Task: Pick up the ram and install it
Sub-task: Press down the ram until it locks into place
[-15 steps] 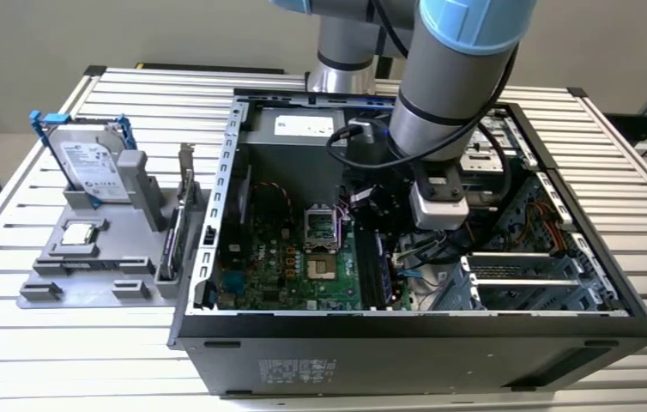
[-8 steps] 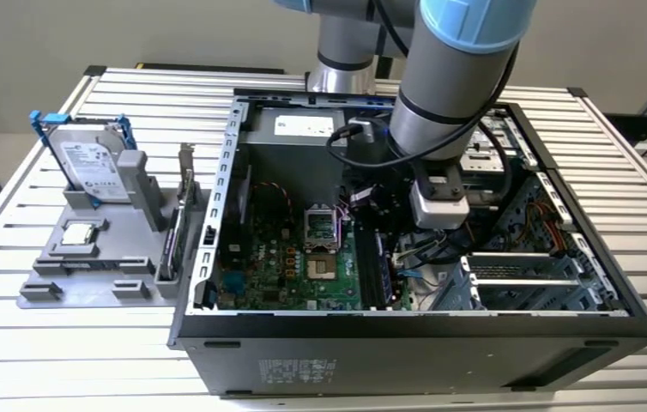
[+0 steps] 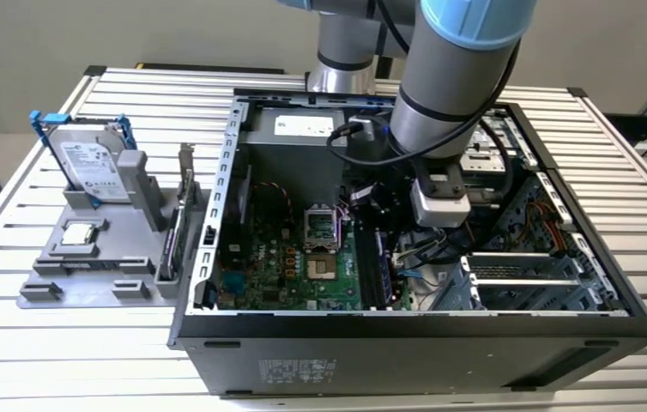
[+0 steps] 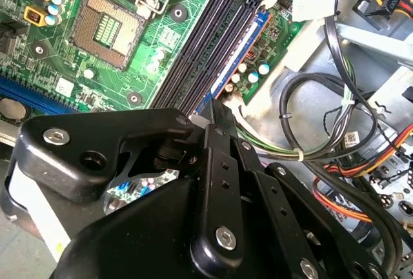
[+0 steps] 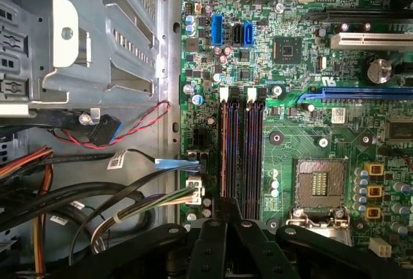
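Note:
My gripper point(image 4: 216, 108) reaches down into the open computer case point(image 3: 415, 343) at the row of long black memory slots point(image 5: 240, 156). Its black fingers stand close together in both wrist views, gripper point(image 5: 226, 206) shut on the ram point(image 4: 239, 55). The ram shows as a thin blue edge running out from the fingertips along the outermost slot, the one nearest the cable bundle. In the exterior view it is a bluish strip point(image 3: 377, 268) standing on the motherboard under the arm point(image 3: 450, 94). How deep it sits in the slot I cannot tell.
The bare processor socket point(image 5: 319, 185) lies beside the slots. Black and coloured cables point(image 4: 322, 111) crowd the other side. A drive cage point(image 5: 84, 40) walls in that end. Outside the case, a grey fixture point(image 3: 94, 257) holds a hard drive point(image 3: 89, 167) and a bracketed card point(image 3: 175, 232).

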`<move>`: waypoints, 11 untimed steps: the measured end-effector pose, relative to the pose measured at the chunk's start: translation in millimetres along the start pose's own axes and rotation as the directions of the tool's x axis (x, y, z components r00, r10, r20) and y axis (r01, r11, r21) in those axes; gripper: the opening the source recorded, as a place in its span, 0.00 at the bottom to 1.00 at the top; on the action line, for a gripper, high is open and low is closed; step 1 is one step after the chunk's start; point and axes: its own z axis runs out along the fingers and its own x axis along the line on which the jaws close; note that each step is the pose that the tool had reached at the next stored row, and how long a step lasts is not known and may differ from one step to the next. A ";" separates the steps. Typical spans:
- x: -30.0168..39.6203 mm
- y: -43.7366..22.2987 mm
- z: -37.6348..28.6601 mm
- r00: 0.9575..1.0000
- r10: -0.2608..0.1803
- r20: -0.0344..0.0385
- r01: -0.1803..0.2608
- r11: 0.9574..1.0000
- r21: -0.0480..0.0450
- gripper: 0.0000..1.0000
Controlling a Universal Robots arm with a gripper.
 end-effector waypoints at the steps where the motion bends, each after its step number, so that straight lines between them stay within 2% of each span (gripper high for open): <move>1: 0.0 0.0 -0.2 1.000 0.000 0.000 0.000 1.000 0.000 0.00; 11: -0.2 0.0 -1.1 1.000 -0.001 0.000 0.001 1.000 0.000 0.00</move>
